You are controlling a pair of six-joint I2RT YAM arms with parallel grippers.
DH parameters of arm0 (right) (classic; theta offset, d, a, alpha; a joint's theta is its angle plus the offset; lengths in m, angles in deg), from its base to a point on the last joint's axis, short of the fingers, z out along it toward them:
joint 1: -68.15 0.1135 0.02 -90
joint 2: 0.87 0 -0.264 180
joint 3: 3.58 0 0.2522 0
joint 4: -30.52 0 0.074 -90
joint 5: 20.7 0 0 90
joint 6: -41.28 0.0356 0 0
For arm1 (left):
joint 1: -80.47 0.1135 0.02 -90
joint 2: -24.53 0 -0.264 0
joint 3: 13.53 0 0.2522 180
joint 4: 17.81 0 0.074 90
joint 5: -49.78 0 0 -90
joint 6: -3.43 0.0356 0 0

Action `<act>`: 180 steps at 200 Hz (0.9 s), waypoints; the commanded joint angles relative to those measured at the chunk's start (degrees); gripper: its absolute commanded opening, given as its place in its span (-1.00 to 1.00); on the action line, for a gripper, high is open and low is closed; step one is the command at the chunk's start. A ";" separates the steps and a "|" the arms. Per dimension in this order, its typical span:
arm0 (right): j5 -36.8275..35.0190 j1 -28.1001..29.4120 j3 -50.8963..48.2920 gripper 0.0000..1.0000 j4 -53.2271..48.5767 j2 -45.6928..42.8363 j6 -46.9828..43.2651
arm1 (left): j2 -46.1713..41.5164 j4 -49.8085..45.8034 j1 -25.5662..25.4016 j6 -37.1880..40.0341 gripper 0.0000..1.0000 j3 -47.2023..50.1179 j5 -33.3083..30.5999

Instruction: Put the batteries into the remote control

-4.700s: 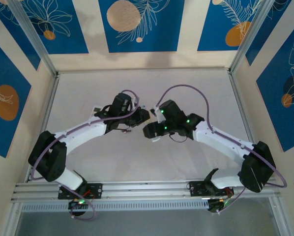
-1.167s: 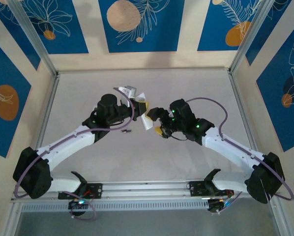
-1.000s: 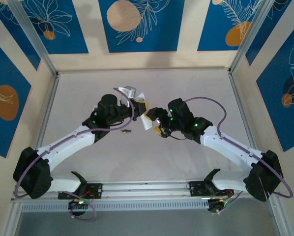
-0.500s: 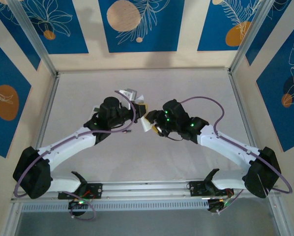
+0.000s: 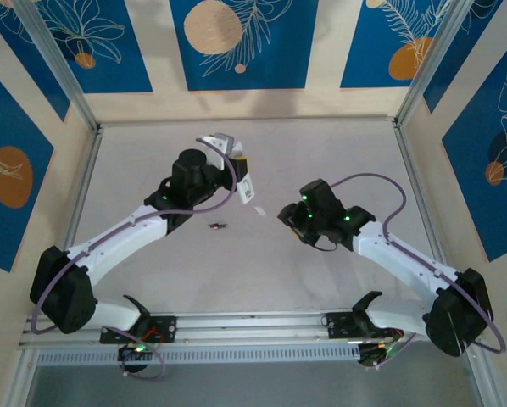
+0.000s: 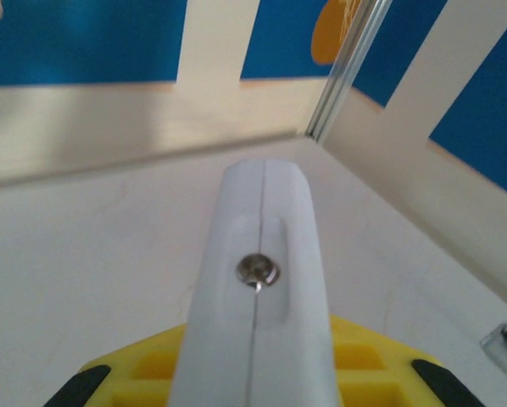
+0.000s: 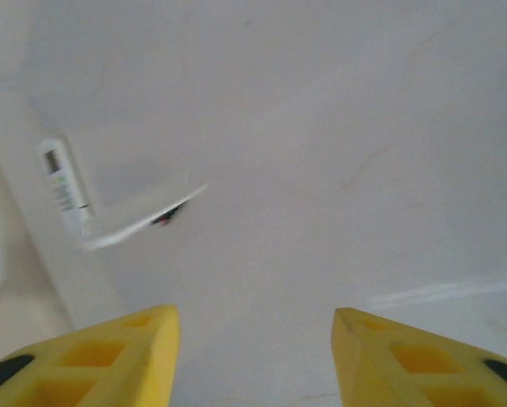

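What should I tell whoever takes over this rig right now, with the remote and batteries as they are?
Left claw: shut on the white remote.
Right claw: open and empty, over the table to the right of the remote.
Battery: one lies loose on the table beside the left arm, apart from both claws.
Done: remote is in hand. Whether any battery is inside cannot be told.
Left: probably fetch the loose battery with the right claw and seat it in the remote.

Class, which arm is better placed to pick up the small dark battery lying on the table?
Right. The right gripper is open and empty; the left gripper is shut on the white remote control. The small dark battery lies untouched.
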 commanded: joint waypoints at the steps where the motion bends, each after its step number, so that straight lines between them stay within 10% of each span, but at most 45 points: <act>1: 0.95 -1.56 0.11 0.21 -1.04 -5.25 -12.20 | 1.31 0.63 0.33 0.35 -0.86 -3.00 0.11; 55: -0.56 6.50 -3.65 0.79 23.48 -10.87 -66.99 | 1.98 -5.62 0.39 -11.45 -0.87 -7.00 11.90; 90: 0.59 7.73 3.85 0.80 25.91 -0.04 -77.01 | 1.88 -2.68 0.29 -18.23 -0.87 -6.18 18.35; 141: 1.13 7.92 10.05 -0.33 25.51 6.74 -69.52 | 0.81 -3.01 0.31 -18.49 -0.83 -4.92 18.91; 180: -4.70 2.88 10.23 -0.49 10.42 8.89 -48.03 | -4.78 -9.42 0.41 -9.54 0.72 -3.02 4.97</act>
